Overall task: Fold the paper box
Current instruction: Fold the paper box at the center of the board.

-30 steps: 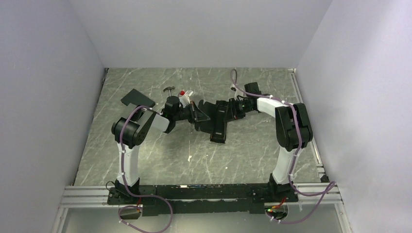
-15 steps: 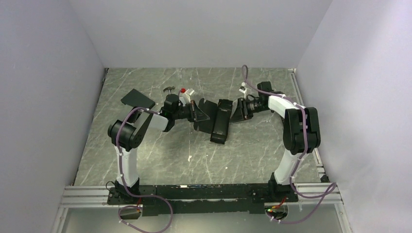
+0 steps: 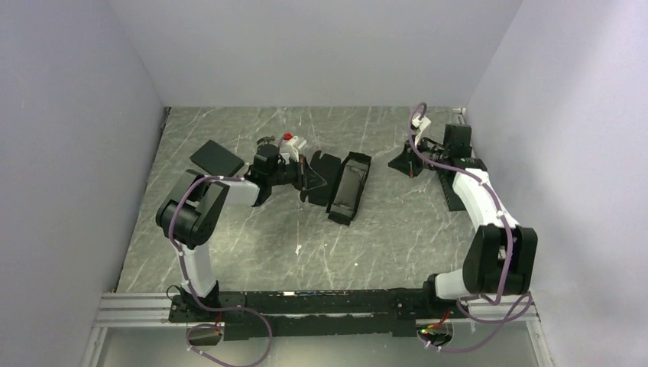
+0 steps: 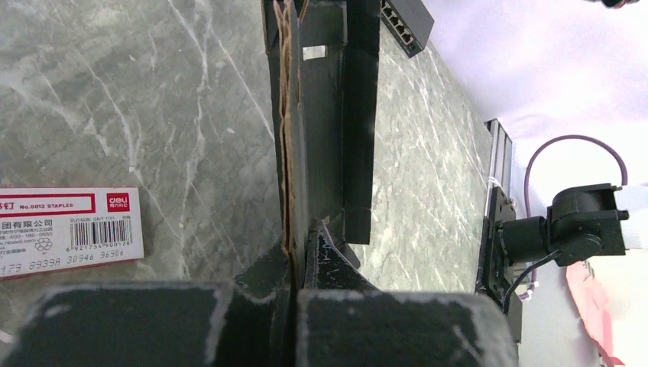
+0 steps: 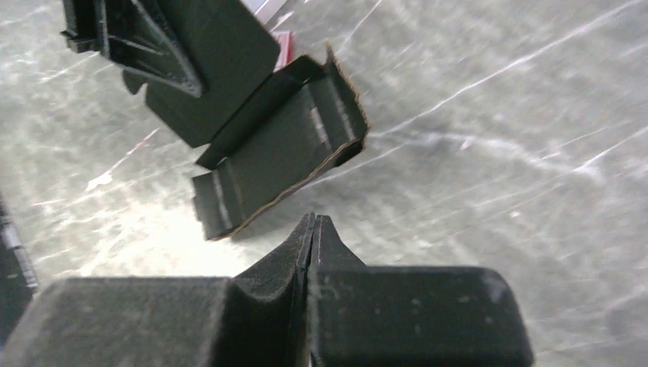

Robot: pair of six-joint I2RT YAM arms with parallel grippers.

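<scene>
One paper box (image 3: 346, 187), side walls partly up, sits mid-table (image 3: 382, 229). Left gripper (image 3: 307, 177) is clamped on its left flap edge. Right gripper (image 3: 399, 162) is pinched closed on nothing, well off to the box's right. Staple box (image 4: 69, 229) lies near the left gripper.

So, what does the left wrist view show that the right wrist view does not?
Only the left wrist view shows the left jaws up close, shut on an edge of the paper box. It also shows a white staples box lying on the table to the left of it in that view, and part of the right arm far off. Only the right wrist view shows the right jaws, shut on nothing and apart from the box. Both show the black paper box, partly folded, and the grey marbled table.
</scene>
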